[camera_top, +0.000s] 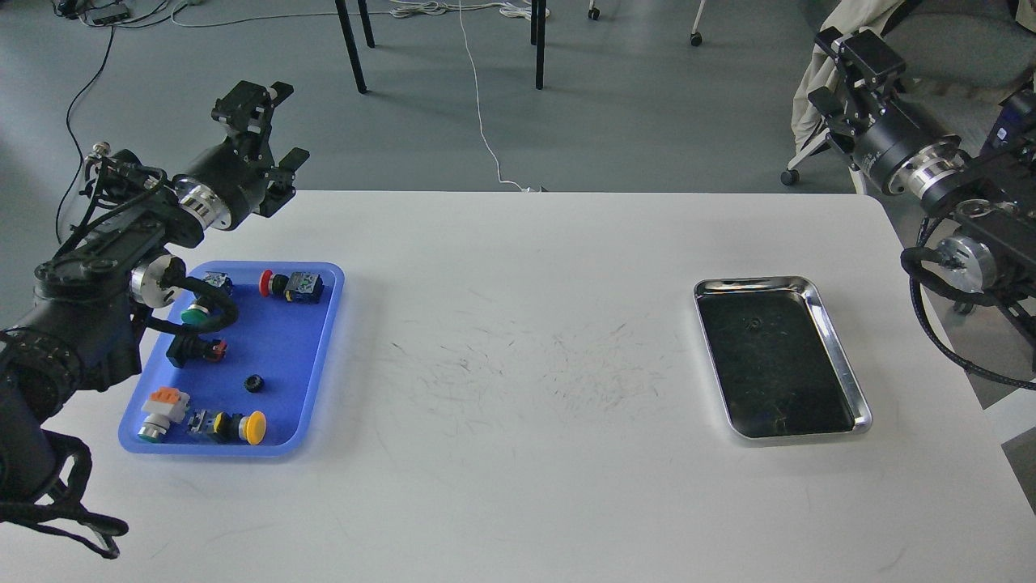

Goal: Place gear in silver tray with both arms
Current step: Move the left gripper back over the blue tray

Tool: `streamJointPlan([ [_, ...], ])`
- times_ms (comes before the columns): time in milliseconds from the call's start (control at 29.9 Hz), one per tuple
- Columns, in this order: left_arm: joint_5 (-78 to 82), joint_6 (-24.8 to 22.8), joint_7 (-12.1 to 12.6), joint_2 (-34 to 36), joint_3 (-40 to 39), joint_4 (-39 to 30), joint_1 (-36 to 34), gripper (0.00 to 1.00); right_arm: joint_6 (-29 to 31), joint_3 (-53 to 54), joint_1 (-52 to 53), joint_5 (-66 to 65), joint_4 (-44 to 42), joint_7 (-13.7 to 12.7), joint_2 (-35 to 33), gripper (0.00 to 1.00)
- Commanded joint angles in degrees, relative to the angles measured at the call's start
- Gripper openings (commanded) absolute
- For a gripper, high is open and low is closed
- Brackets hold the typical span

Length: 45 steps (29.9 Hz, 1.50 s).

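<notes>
The gear [256,383] is a small black toothed ring lying in the blue plastic tray [285,344] at the table's left. At the right stands the silver tray [842,360], its dark bottom bare apart from a few specks. My left gripper [261,91] hangs above the table's far left edge, behind the blue tray, with its fingers apart and nothing between them. Past the table's far right corner, my right gripper [851,44] is raised well behind the silver tray. It is seen from the side at an angle, with its fingers apart.
Several push-button switches with red, green and yellow caps share the blue tray with the gear; my left forearm [121,267] overlaps its left rim. The white table [518,421] shows scuff marks mid-way. Chair legs and cables are on the floor behind.
</notes>
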Motion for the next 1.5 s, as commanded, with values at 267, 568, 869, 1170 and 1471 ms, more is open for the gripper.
streamJointPlan([
  [267,8.2,0.0,-0.5,6.2,1.6,-25.4,2.8,0.99,-1.0,0.3,-2.4,7.9,2.7,0.0,-0.1,0.95],
  [568,12.9,2.4,-0.4,14.3,3.0,-39.4,4.2,0.99,-1.4,1.1,-3.1,11.7,4.5,0.0,0.1,0.95],
  [869,13.6,3.1,-0.5,30.9,2.2,-43.8,5.9,0.98,-1.2,3.1,-4.4,13.8,5.0,0.0,-0.2,0.95],
  [1170,16.4,2.3,-0.8,41.4,3.0,-49.7,11.5,0.89,-1.3,4.8,-6.5,15.7,5.0,0.0,1.3,0.95],
  [1471,36.8,6.2,-0.8,49.1,4.5,-60.2,12.8,0.75,-1.1,4.5,-6.9,15.5,5.0,0.0,2.1,0.95],
])
